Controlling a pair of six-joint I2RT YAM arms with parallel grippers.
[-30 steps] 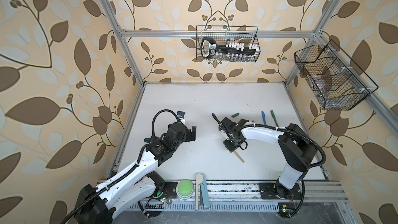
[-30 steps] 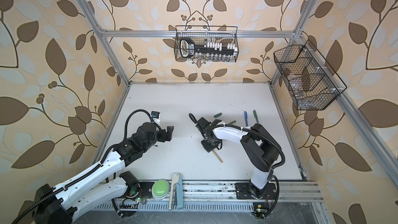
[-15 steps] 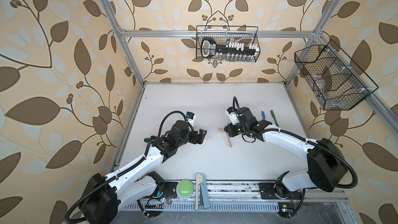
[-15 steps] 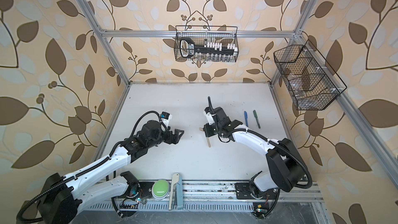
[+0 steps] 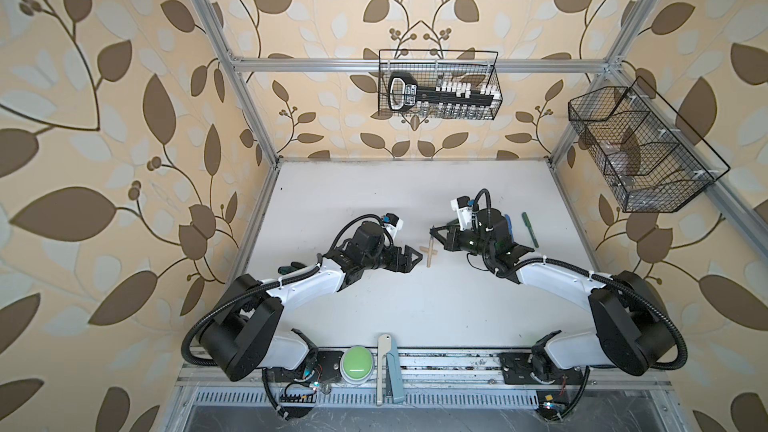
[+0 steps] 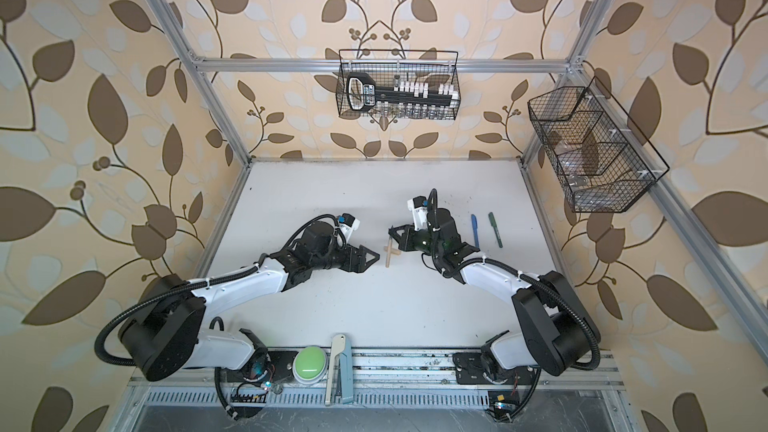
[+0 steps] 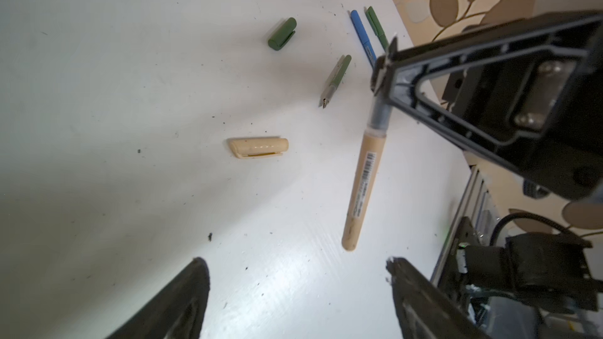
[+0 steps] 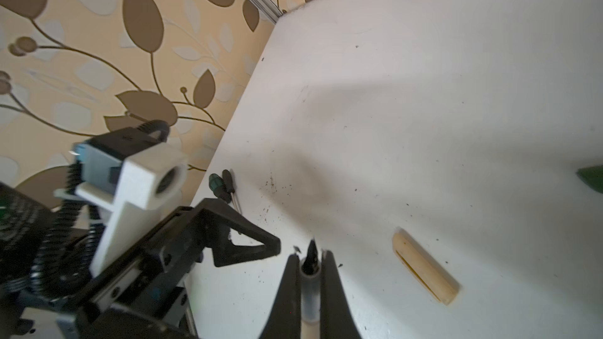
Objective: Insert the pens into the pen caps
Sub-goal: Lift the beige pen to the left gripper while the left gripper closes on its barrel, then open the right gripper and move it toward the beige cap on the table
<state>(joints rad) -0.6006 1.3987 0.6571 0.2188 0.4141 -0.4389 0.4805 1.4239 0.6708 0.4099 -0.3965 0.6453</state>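
The right gripper was clamped on a slim, barcode-labelled plastic tan pen. It pinched the grey section just behind the dark nib, so the barrel hung free beyond the jaws.

In both top views, near the middle of the white tabletop, the pen's long axis ran toward the lower edge of the frame. The short, stubby tan cap, with its clip, lay flat on the table crosswise to the pen, so the two read as a small cross. The left wrist view showed them apart, the cap off to one side of the barrel.

The left gripper, jaws spread wide and empty, sat just left of that cross in the top views, pointing right at it. It looked the nearer free hand to the cap. The cap would probably need lifting and turning until its axis matched the pen's, mouth toward the nib. Which end was the mouth I could not tell for certain.
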